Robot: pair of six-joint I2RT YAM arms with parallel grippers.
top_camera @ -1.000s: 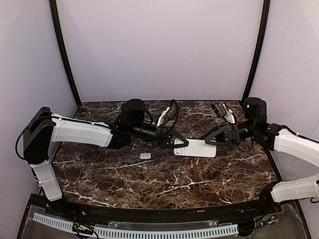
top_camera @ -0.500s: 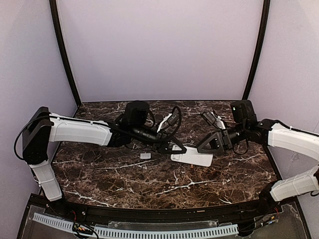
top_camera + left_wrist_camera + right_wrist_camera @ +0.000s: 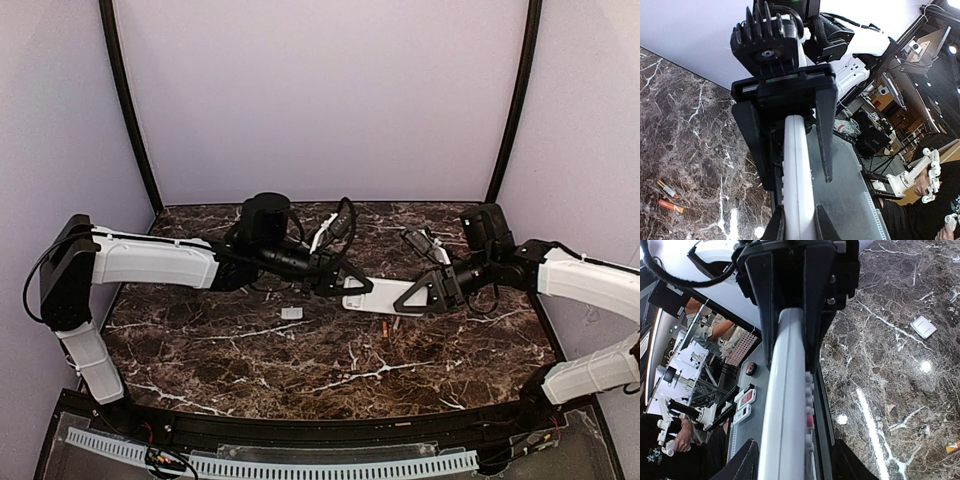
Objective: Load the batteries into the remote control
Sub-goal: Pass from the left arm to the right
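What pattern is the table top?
The table is dark brown marble with white veins, clearest in the top external view.

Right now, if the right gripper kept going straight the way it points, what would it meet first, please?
Probably the left gripper. The right gripper points left along the remote, which the left gripper holds from the opposite end above the table, so the left's fingers face it, though depth is unclear.

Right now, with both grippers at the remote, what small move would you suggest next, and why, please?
Probably turn the remote control so its plain back faces up. It hangs above the table, gripped at one end by the left gripper, with the right gripper's fingers still open around the other, while the batteries lie beneath it.
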